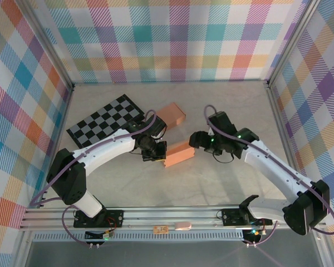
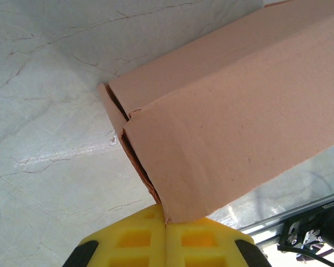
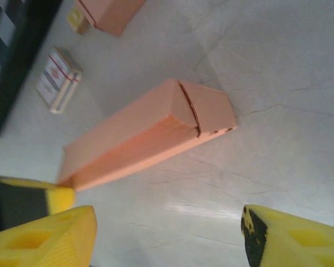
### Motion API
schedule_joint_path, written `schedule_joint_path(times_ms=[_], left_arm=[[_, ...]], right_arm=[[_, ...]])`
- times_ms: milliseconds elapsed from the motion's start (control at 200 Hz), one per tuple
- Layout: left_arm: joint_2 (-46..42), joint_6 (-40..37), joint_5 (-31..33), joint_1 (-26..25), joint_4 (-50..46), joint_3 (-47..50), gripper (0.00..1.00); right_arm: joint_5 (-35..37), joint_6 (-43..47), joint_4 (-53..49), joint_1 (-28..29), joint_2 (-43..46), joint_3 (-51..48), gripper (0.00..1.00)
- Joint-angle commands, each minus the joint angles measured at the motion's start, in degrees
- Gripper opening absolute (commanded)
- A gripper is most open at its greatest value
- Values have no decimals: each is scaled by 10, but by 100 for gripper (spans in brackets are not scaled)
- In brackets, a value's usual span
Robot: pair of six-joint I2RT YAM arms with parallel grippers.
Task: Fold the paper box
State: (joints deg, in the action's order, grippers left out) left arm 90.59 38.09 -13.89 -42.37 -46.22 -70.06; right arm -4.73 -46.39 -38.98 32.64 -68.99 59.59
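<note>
The box (image 1: 178, 154) lies flat near the middle of the table (image 1: 222, 100), its length running from 8 to 2 o'clock in the top view. The left gripper (image 1: 155, 151) sits at its 8 o'clock end. In the left wrist view its yellow fingers (image 2: 133, 242) are pressed together with the lower corner of the box (image 2: 234, 133) pinched between their tips. The flaps on that end stand slightly ajar, with dark gaps along the seams.

The right gripper (image 1: 196, 139) hovers just off the 2 o'clock end. In the right wrist view its fingers (image 3: 44, 236) are spread wide and hold nothing. The box (image 3: 150, 133) lies on the table beyond them at 12 o'clock, apart from both tips, with its near end flap tucked shut.

A second box (image 1: 171, 114) lies at 12 o'clock from the first, a checkerboard (image 1: 106, 127) at 10 o'clock. A small white pack (image 3: 58, 80) lies between the checkerboard and the box.
</note>
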Motion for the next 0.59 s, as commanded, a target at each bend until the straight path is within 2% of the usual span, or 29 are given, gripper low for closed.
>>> schedule_joint_path(times_ms=[0, 80, 160, 385, 590], left_arm=[[13, -2, 9, -5, -17, -4, 2], [13, -2, 10, -5, -17, -5, 2], [12, -3, 9, -5, -17, -6, 2], [13, -3, 9, -6, -16, -7, 2], [16, -3, 9, -6, -17, -13, 2]], right_arm=[[-109, -188, 88, -33, -8, -13, 71], [-153, -261, 138, -56, -18, -36, 73], [-182, -300, 146, -77, -31, -47, 73], [-220, -296, 157, -92, -67, -64, 72], [-222, -289, 167, -93, -78, -100, 64]])
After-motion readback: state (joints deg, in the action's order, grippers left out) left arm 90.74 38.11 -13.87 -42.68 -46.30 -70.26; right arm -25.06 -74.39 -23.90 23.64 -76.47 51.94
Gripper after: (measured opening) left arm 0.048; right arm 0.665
